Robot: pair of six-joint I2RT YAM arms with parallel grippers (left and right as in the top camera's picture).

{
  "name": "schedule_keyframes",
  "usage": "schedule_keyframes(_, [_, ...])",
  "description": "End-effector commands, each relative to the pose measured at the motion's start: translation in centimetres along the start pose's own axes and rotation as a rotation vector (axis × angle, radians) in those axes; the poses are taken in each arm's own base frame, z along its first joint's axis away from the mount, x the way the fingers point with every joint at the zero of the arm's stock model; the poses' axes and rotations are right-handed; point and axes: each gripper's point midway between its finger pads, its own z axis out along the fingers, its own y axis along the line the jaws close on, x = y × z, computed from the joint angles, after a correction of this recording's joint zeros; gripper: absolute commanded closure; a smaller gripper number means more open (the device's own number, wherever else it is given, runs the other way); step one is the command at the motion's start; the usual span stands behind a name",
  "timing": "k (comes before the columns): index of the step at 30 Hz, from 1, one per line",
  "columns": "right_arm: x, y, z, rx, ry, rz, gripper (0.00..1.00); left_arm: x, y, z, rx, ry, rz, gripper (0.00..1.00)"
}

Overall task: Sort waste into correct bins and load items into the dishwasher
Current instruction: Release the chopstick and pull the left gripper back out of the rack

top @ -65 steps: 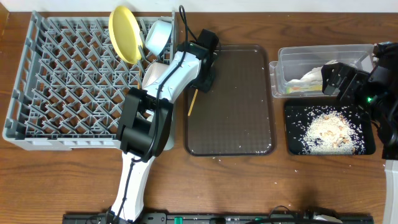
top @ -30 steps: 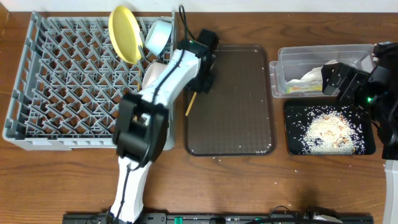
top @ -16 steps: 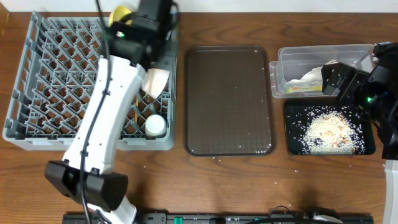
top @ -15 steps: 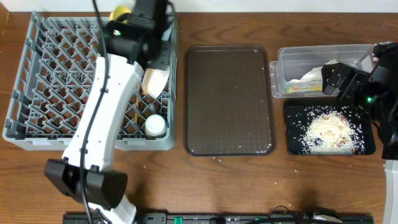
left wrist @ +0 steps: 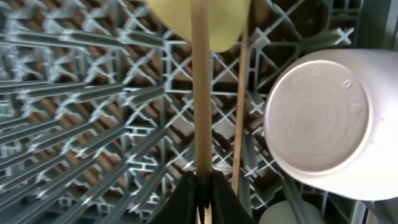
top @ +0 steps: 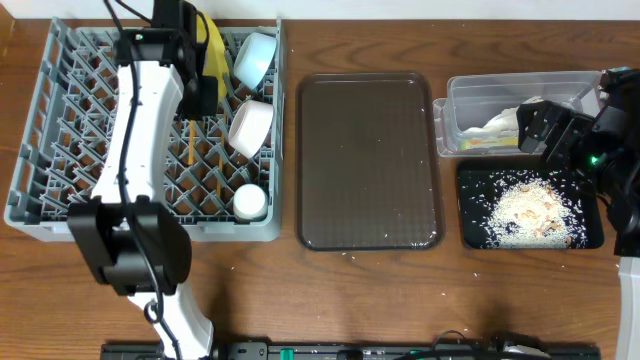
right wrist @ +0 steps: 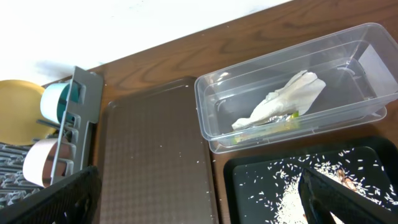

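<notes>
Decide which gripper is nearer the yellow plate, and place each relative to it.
Left. The left gripper is over the dish rack, just beside the yellow plate, fingers shut on a chopstick. The right gripper is far across the table by the clear tub, open.

The rack [top: 60, 120] is grey latticework, the plate [top: 215, 60] yellow (the tray [top: 368, 160] dark brown).

The white-and-black left arm [top: 140, 160] reaches from 7 o'clock up toward 11 o'clock, and its left gripper [left wrist: 200, 183] is pinched tight on a thin wooden chopstick [left wrist: 200, 93]. At 3 o'clock the black right arm [top: 615, 170] sits folded. Its right gripper [top: 540, 128] is spread wide, with the fingers [right wrist: 62, 199] far apart.
</notes>
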Motion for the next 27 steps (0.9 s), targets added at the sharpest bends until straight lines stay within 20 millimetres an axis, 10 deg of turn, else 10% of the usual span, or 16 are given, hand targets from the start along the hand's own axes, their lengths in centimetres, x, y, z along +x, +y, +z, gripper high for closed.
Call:
schedule_keyframes(1, [-0.3,-0.2,-0.2,0.003,-0.008,0.017,0.01,0.6,-1.0,2.1,0.035,0.059,0.038,0.92])
schedule_keyframes(10, [-0.3,-0.2,-0.2,0.003,-0.008,0.017,0.01,0.8,-1.1,2.8,0.036,0.077,0.039,0.57])
schedule_keyframes(17, [-0.3,-0.2,-0.2,0.003,-0.008,0.017,0.01,1.5,-1.0,1.7,0.035,0.094,0.013,0.54])
schedule_keyframes(23, [-0.3,-0.2,-0.2,0.003,-0.008,0.017,0.01,2.5,0.0,-5.1,0.033,-0.006,-0.067,0.47])
schedule_keyframes(27, [-0.3,-0.2,-0.2,0.003,-0.008,0.017,0.01,4.5,0.8,-11.0,0.038,-0.104,-0.129,0.18])
